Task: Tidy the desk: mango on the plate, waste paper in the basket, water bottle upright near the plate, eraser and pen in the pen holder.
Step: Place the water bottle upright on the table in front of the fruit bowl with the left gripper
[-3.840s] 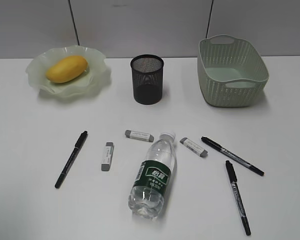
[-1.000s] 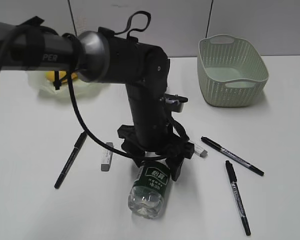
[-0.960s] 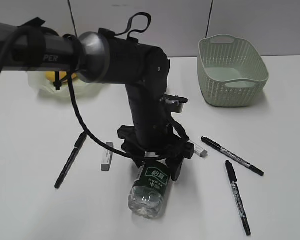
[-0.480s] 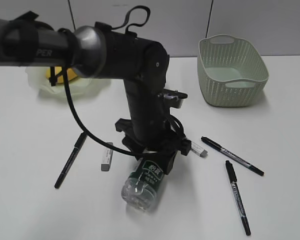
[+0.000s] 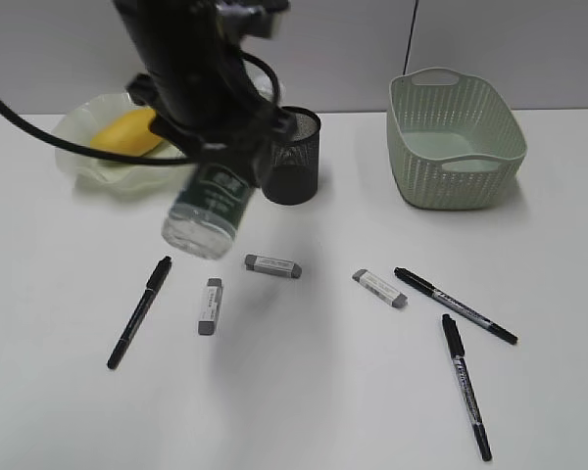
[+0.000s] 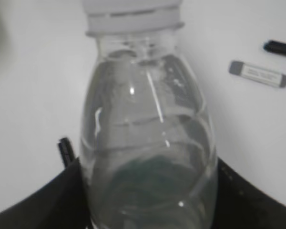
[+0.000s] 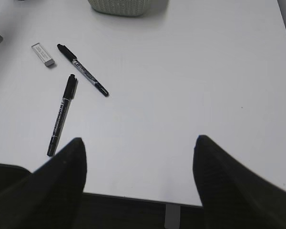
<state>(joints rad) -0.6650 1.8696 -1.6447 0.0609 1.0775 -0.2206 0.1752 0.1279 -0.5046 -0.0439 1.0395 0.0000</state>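
Observation:
My left gripper is shut on the water bottle and holds it tilted in the air, base toward the camera, left of the black mesh pen holder. In the left wrist view the bottle fills the frame between the black jaws, cap at the top. The mango lies on the ruffled green plate, partly behind the arm. Three erasers and three pens lie on the desk. My right gripper is open and empty above the desk's edge. No waste paper shows.
The green woven basket stands at the back right, and nothing shows inside it. The right wrist view shows two pens, an eraser and the desk's near edge. The right arm is outside the exterior view.
The left gripper closed on the lying bottle and has lifted it up and back to the left, from the front middle of the desk to beside the pen holder.

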